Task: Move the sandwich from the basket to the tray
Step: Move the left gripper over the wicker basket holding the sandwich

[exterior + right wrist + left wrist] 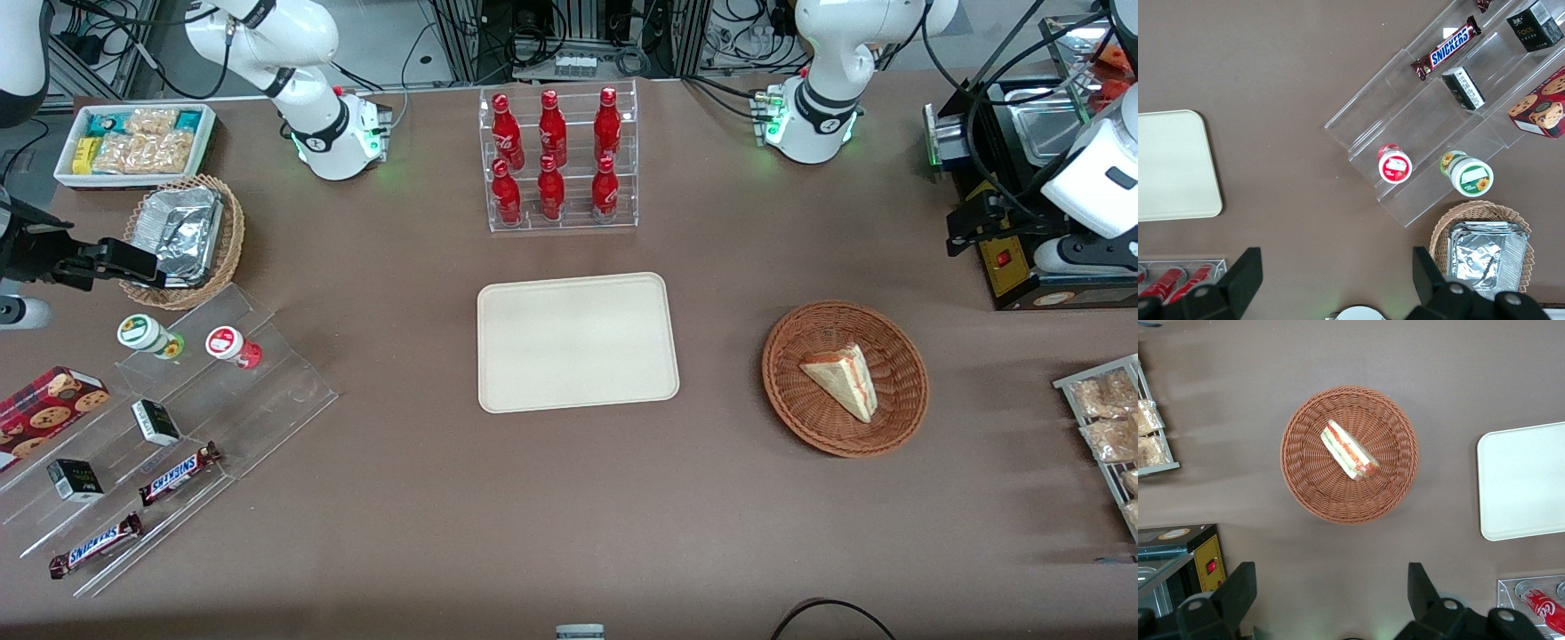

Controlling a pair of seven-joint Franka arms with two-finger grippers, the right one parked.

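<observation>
On the brown table (569,498), nothing lies between the basket (900,418) and the tray (578,391); bare cloth only. Farther from the front camera than the tray stands a clear rack (562,160) with 6 red bottles. Toward the working arm's end sits a black appliance (1013,258). Sandwich (842,379) lies in the basket, unwrapped, alone. Tray holds nothing. Gripper (1331,600) hangs high above the table just beside the basket, fingers (1238,590) wide apart, gripping nothing.
</observation>
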